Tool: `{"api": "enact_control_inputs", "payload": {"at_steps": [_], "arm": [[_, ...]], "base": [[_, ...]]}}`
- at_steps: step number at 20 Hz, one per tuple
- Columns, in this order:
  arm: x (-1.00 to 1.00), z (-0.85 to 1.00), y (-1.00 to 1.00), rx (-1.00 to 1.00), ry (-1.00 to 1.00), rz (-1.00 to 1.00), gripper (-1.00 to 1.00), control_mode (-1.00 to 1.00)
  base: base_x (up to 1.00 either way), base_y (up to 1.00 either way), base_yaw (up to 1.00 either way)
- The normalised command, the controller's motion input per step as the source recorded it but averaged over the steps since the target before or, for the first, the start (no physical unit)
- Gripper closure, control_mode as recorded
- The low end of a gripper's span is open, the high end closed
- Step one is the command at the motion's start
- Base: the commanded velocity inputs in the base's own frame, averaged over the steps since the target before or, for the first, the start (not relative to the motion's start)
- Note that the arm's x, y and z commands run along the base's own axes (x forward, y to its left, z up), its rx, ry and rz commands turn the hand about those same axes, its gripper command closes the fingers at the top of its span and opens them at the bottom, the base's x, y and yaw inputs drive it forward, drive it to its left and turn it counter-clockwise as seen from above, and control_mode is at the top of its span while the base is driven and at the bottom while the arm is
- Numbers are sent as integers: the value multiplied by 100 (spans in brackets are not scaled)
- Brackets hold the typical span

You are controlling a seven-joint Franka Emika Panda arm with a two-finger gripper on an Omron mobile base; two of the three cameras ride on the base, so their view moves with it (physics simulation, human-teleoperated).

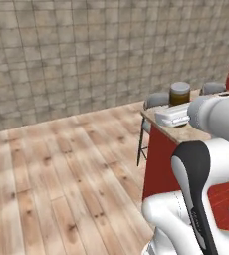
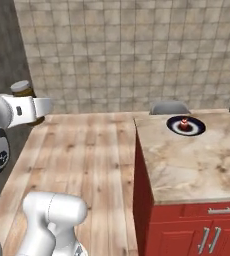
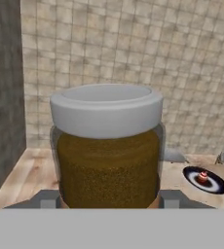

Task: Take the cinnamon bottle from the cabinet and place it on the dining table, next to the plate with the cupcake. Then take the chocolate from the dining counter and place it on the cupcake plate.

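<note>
Nearest the lens in the hand view: the cinnamon bottle [image 3: 107, 148], a small clear cylindrical jar with brown powder and a grey-silver lid, upright between the two dark finger tips [image 3: 46, 199] at its base. Jaws pinch the jar from both sides; the jar is held in the air, clear of any surface.

Largest to smallest from there:

- Beige tiled wall [image 2: 137, 50] across the back of all three views.
- Light plank wood floor [image 1: 61, 174] under the arm and left of the island.
- Dining table [image 2: 197, 160], a large island with beige-brown marbled stone top and red base, grey bar handles on its front doors.
- Grey stools [image 2: 170, 107] tucked along the island's far edge.
- White gripper [image 2: 33, 110] carrying the jar, well left of the island in the right base view; in the left base view it sits over the island's far left corner.
- Round dark plate [image 2: 194, 127] with a pale ring, on the island top near the far edge.
- Tiny brown cupcake [image 2: 185, 123] with red top, centred on that plate.

Jar and plate are well apart.
</note>
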Motion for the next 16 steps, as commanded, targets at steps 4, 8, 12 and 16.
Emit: {"api": "enact_control_inputs", "payload": {"at_steps": [4, 8, 12, 16], "arm": [[0, 0, 0, 0, 0, 0, 100, 100], [0, 0, 0, 0, 0, 0, 100, 100], [0, 0, 0, 0, 0, 0, 100, 100], [0, 0, 0, 0, 0, 0, 100, 100]], "base": [[100, 45, -26], [100, 62, -34], [100, 71, -42], [99, 69, -56]]}}
